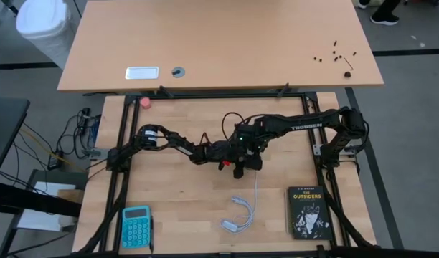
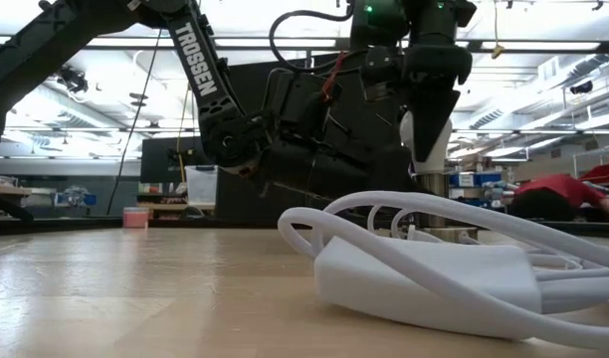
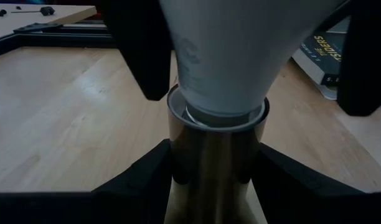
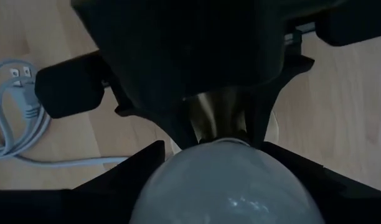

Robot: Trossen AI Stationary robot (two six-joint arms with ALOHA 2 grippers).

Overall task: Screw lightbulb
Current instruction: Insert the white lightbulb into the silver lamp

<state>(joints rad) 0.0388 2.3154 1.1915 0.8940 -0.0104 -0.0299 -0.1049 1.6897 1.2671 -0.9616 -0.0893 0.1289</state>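
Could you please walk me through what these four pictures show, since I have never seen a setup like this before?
This is a robot with two dark arms working at a wooden table. One picture looks down from above, one looks level across the tabletop, and two come from cameras on the arms' wrists. At mid-table the left gripper clamps a metallic socket, while the right gripper holds the white lightbulb from above, its neck sitting in the socket's mouth. Also on the table are a coiled white cord, a teal calculator, a black book and a small pink object.
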